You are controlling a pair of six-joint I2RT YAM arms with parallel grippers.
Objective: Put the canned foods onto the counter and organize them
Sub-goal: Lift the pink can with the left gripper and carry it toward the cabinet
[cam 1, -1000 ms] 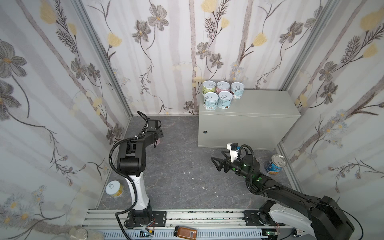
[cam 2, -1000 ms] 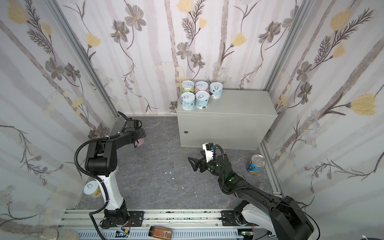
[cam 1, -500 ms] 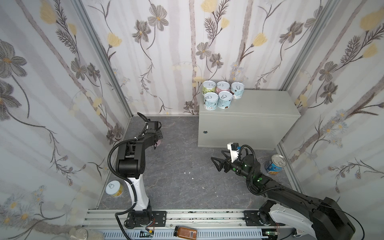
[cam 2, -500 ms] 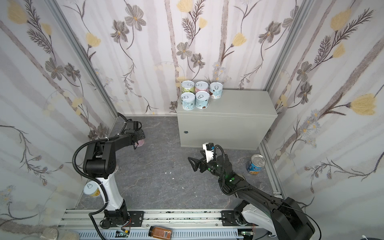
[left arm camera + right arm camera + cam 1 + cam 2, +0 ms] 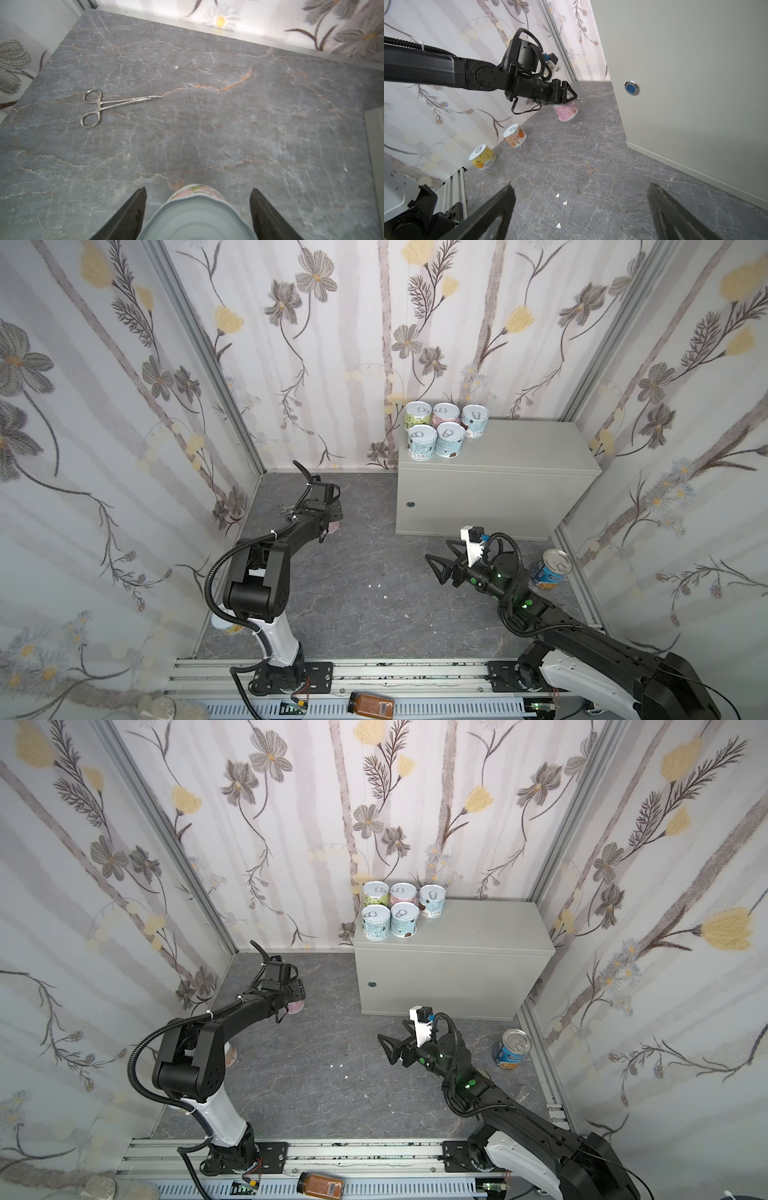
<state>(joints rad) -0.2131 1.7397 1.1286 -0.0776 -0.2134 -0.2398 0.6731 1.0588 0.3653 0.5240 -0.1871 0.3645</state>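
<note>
**Left gripper** (image 5: 569,99): it pinches a pink-labelled tin (image 5: 565,112) at its top. One black finger sits on either side of the silver lid. The tin hangs low over the dark marbled floor (image 5: 353,572), off the left end of the counter. Whether its base touches the floor cannot be told.

**Right gripper** (image 5: 440,560): it is spread wide with nothing between its fingers. It hovers above the floor near the counter's front face and points towards the left arm.

**Counter** (image 5: 519,448): a light-grey metal cabinet stands against the back wall, with a round lock (image 5: 410,504) on its front. Five short tins (image 5: 449,435) stand upright on the back left corner of its top. Three are in the rear row and two in front, packed close together.

**Floor items:**
- A taller blue-labelled tin (image 5: 550,572) stands upright by the right wall, just beside the right arm's wrist.
- An orange-labelled tin (image 5: 515,136) and a yellow-labelled tin (image 5: 481,156) stand upright along the left wall, apart from each other.
- Steel forceps (image 5: 108,104) lie flat and closed beyond the left gripper.

**Front rail:** an amber jar (image 5: 371,701) lies on its side.
</note>
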